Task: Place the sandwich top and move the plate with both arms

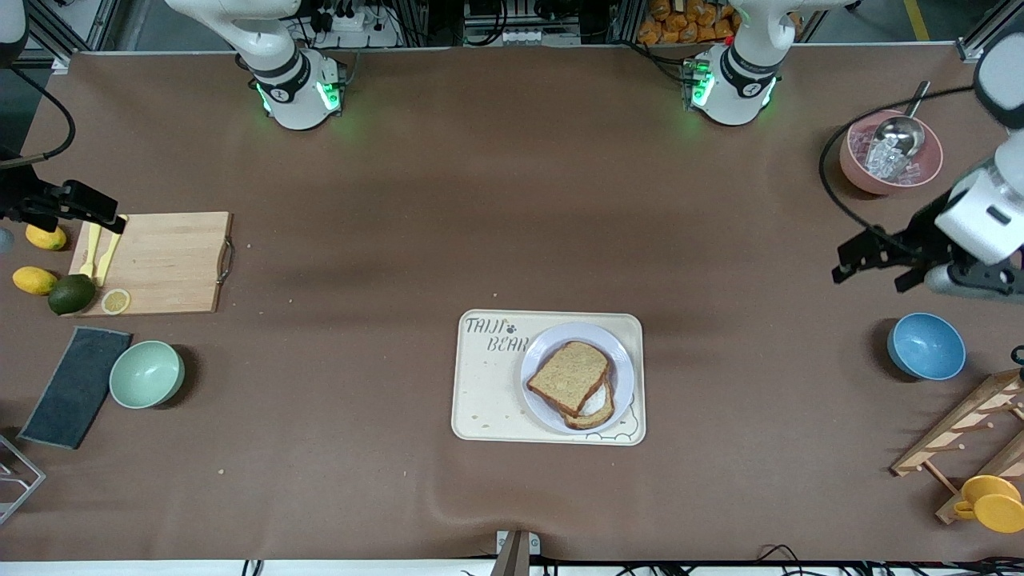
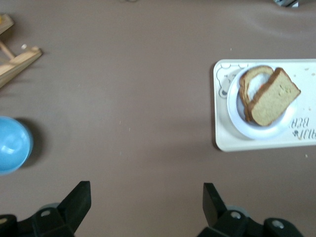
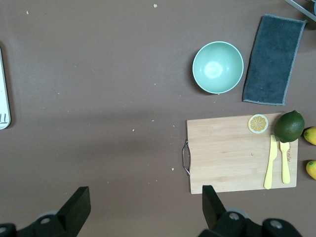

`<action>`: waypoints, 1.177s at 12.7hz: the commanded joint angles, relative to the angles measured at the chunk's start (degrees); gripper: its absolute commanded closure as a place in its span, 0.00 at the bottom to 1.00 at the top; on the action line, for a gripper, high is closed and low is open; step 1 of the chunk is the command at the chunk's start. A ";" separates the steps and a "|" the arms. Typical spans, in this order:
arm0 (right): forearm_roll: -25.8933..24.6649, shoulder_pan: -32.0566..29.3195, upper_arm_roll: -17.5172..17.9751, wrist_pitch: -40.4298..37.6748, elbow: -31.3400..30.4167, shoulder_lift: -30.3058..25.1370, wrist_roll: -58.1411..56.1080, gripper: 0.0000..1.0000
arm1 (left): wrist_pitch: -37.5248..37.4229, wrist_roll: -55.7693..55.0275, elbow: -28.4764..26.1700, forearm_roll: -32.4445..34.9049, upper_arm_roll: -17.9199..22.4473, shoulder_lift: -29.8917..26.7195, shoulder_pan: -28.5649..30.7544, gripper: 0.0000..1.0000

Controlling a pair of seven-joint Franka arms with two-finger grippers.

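Sandwich top (image 1: 568, 376): one squarish slice of brown wholemeal bread, speckled tan face, darker crust, lying askew on a lower slice (image 1: 594, 412) with white filling showing between them. Both sit on the plate (image 1: 546, 357), round, white, faintly bluish at the rim, which rests on the cream tray (image 1: 488, 400) near the front-camera edge of the table (image 1: 512, 200), midway between the arms' ends.

Counted from the right arm's end: one dark cloth (image 1: 76, 386), two lemons (image 1: 34, 280), one avocado (image 1: 71, 294), one lemon slice (image 1: 116, 301), one cutting board (image 1: 168, 260) bearing two yellow utensils (image 1: 100, 250), one green bowl (image 1: 146, 374); then tray and plate; then one pink bowl (image 1: 860, 172) with a metal scoop (image 1: 902, 132), one blue bowl (image 1: 926, 346), one wooden rack (image 1: 972, 428), one yellow cup (image 1: 990, 502).

Right gripper (image 1: 84, 204): over the cutting board's outer edge, fingers (image 3: 74, 207) spread wide, holding nothing. Left gripper (image 1: 868, 260): over bare table between the pink and blue bowls, fingers (image 2: 74, 205) spread wide, empty.

Broad bare table surrounds the tray on every side; the plate sits toward the tray's edge on the left arm's side.
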 commanded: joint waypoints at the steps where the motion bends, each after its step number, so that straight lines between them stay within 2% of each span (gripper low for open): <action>1: -0.38 -1.48 1.17 -0.12 0.07 0.04 0.17 0.00 | -9.01 -6.06 4.76 3.86 -2.56 -1.69 -0.35 0.00; 4: -0.38 -1.57 1.17 -0.12 0.07 0.13 0.17 0.00 | -13.61 -9.94 6.79 4.83 -1.44 -2.92 -4.29 0.00; 6: -0.38 -1.57 1.17 -0.21 -0.01 0.04 0.08 0.00 | -16.95 -9.25 9.86 5.44 -1.51 -2.04 -4.04 0.00; 10: -0.38 -1.66 1.17 -0.21 -0.10 0.04 0.08 0.00 | -17.05 -1.36 9.87 8.26 -1.96 -2.13 -4.39 0.00; 15: -0.38 -1.66 1.17 -0.21 -0.10 0.04 -0.01 0.00 | -17.13 -0.80 9.96 7.21 -2.30 -2.31 -3.08 0.00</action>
